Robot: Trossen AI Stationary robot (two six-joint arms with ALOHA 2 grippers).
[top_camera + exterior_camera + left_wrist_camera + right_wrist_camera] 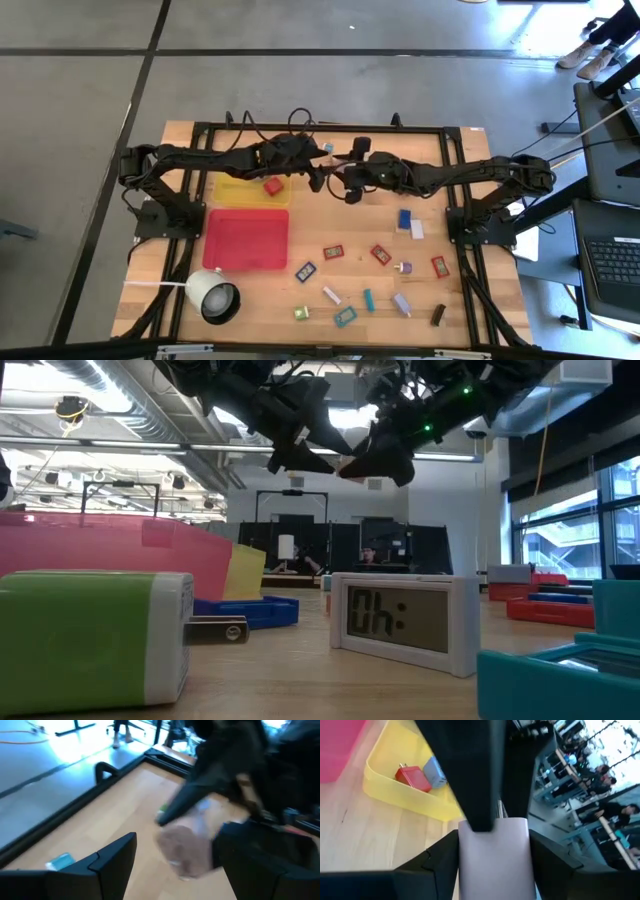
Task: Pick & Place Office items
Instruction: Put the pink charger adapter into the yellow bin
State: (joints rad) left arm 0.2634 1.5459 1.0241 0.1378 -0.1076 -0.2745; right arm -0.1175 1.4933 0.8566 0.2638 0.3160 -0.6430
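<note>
Grippers meeting above the far surface, past the yellow tray (232,194).
Right gripper (492,847) clamps a pale pink block (495,855), its top hidden by the left gripper (316,178), whose open fingers straddle it.

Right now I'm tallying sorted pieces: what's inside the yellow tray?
The yellow tray holds a red block with a blue piece touching it. The left arm covers the tray's far end.

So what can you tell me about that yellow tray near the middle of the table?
The yellow tray is a shallow rectangular bin that looks like plastic, with low, rounded walls. It lies flat on the wooden table, directly beside the larger red tray. Inside sit a small red block and a blue piece touching it. The left arm reaches over it; neither gripper touches it.
</note>
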